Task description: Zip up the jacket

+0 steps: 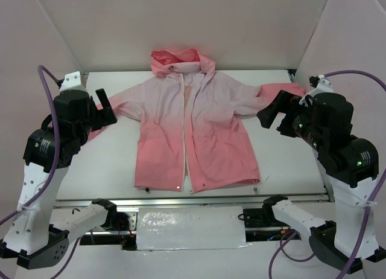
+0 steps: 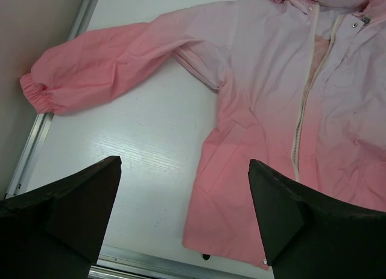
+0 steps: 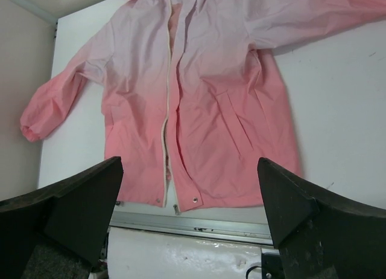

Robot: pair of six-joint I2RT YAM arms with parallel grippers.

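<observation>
The jacket (image 1: 193, 128) lay flat and face-up in the middle of the table (image 1: 114, 164), hood at 12 o'clock and hem at 6 o'clock. Its white zipper (image 1: 184, 146) was undone down the centre, with the front panels nearly meeting. The left gripper (image 1: 107, 108) hung above the sleeve at 9 o'clock and the right gripper (image 1: 270, 113) at 3 o'clock. Both had fingers spread wide and held nothing. The step in hand looked like the reach toward the zipper's lower end by the hem. To do it well, one arm would probably pin the hem taut at 6 o'clock. The other would take the slider, whose position could not be made out, and draw it straight toward 12 o'clock.
</observation>
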